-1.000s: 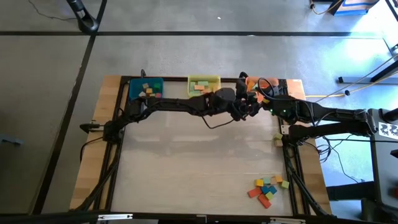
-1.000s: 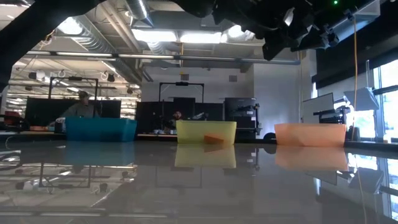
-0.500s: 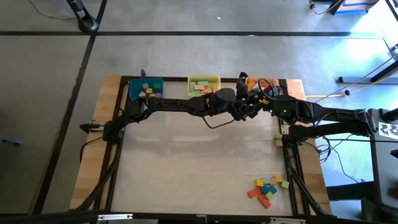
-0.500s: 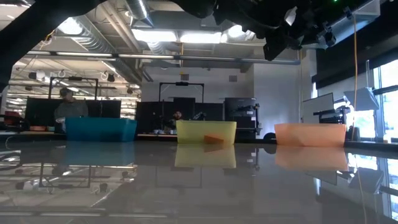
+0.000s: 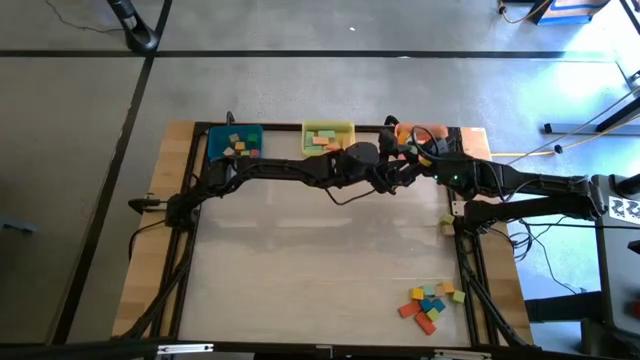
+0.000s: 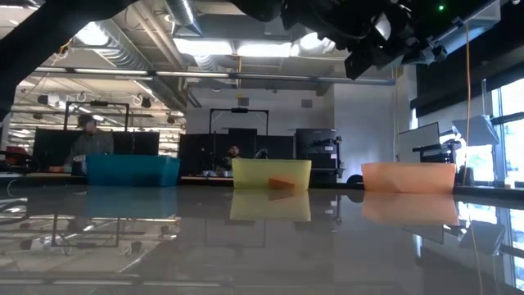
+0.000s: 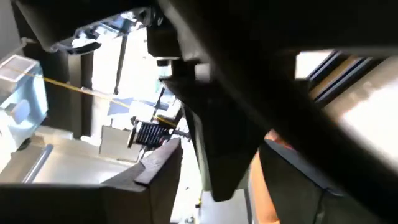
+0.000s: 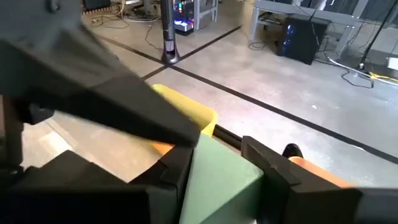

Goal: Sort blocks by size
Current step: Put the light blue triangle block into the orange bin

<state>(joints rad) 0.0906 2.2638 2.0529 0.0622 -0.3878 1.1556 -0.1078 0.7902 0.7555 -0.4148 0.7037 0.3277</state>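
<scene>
Right wrist view shows the right end effector (image 8: 214, 180) clamped on a green block (image 8: 217, 186) taken over from the spread left end effector (image 5: 392, 176) at the desk's far side, and next, I judge, it needs carrying over the orange bin (image 5: 432, 134).

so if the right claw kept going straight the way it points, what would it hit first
Probably the left claw, just ahead of it above the table. The right claw, shut on a green block, points at it; the yellow bin lies farther along, though depth is unclear.
</scene>
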